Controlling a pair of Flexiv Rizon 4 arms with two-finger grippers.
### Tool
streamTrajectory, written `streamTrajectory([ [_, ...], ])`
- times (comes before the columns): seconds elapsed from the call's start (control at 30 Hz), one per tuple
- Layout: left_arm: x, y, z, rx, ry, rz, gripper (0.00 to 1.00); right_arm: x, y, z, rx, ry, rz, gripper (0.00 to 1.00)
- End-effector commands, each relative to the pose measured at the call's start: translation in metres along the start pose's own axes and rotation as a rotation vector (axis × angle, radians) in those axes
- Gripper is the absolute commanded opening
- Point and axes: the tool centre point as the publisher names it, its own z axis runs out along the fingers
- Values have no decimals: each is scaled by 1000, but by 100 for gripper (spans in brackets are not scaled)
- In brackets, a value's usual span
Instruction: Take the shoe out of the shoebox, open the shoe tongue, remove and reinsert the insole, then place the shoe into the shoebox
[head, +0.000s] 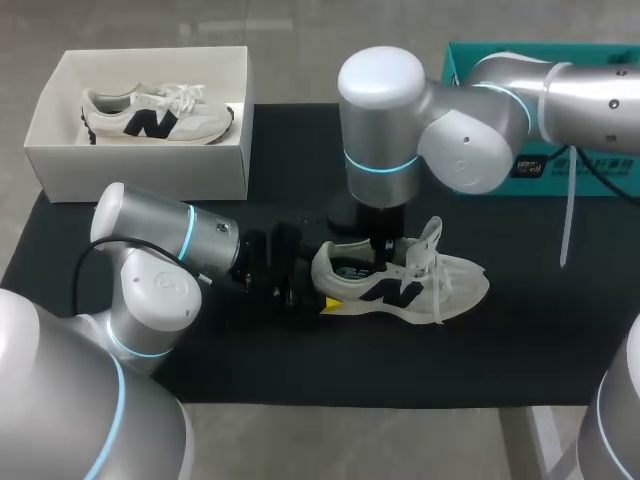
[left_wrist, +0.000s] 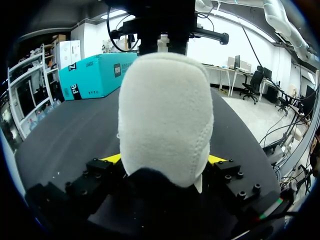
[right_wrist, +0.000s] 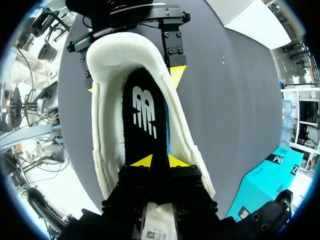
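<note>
Shoe (head: 430, 285), white with a dark logo, stands on its sole on the black mat (head: 300, 370), outside the box, heel toward 9 o'clock and toe toward 3 o'clock, its tongue (head: 432, 238) and loose laces lifted up. From the shoe's 9 o'clock side the left gripper (head: 320, 283) clamps the heel. The left wrist view shows one yellow tip pressed to each side of the padded heel, the fingers spread only as wide as the shoe. The right gripper (head: 385, 250) comes straight down into the shoe's opening. In the right wrist view its fingers (right_wrist: 142, 161) are nearly together, pinching the black insole (right_wrist: 145, 110) between them. The insole lies along the inside of the shoe, with a blue edge showing beside it. At 10 o'clock from the shoe, well apart on the far side of the mat, sits the white shoebox (head: 140, 165), lid off, with a second shoe (head: 155, 118) lying inside on its side. At 1 o'clock, beyond the right arm, stands a teal box (head: 460, 60).
</note>
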Motion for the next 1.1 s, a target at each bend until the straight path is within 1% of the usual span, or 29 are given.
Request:
streamTrajectory([
  [0.03,2,1,1,-4,-2,0,0,-3,-1,5,-11,6,-4,17],
  [0.17,2,1,1,-4,-2,0,0,-4,1,10,-17,18,-12,19],
  [0.37,2,1,1,-4,-2,0,0,-5,0,16,-22,31,-13,28],
  [0.43,2,1,1,-4,-2,0,0,-5,-1,17,-23,35,-12,33],
  [0.7,2,1,1,-4,-2,0,0,-4,-1,22,-28,47,-10,36],
  [0.9,2,1,1,-4,-2,0,0,-3,-3,28,-35,52,0,36],
  [1.1,2,1,1,-4,-2,0,0,-1,3,38,-46,78,-21,37],
])
